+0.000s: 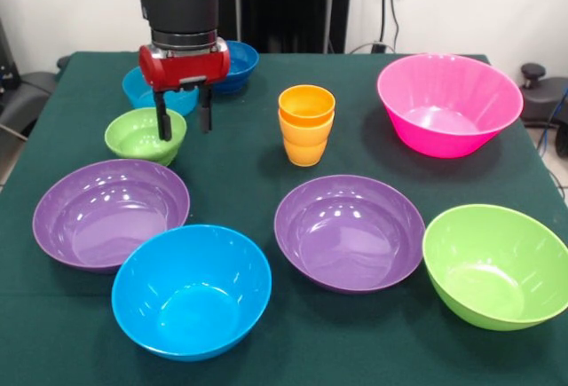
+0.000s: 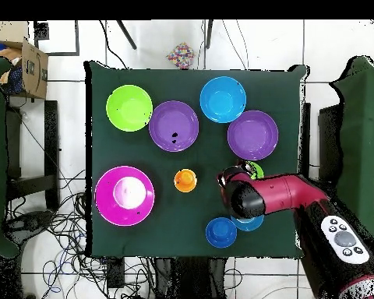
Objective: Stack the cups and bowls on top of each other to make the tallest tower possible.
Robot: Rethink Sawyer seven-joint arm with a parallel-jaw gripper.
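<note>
Two orange cups [image 1: 306, 126] stand nested upright at mid table, also seen from overhead [image 2: 185, 180]. My gripper [image 1: 185, 120] hangs open over the right rim of the small green bowl [image 1: 142, 136], one finger [image 1: 164, 124] above the bowl's inside and the other outside it. Nothing is between the fingers. The small light blue bowl [image 1: 142, 91] sits just behind the green one. The small dark blue bowl [image 1: 240, 62] is farther back. In the overhead view the arm hides most of the small green bowl [image 2: 257, 168].
Large bowls ring the front: purple [image 1: 111, 213], blue [image 1: 191, 290], a second purple [image 1: 349, 231], green [image 1: 497, 264] and pink [image 1: 448, 102] at the back right. All stand upright on the dark green cloth [image 1: 266, 164].
</note>
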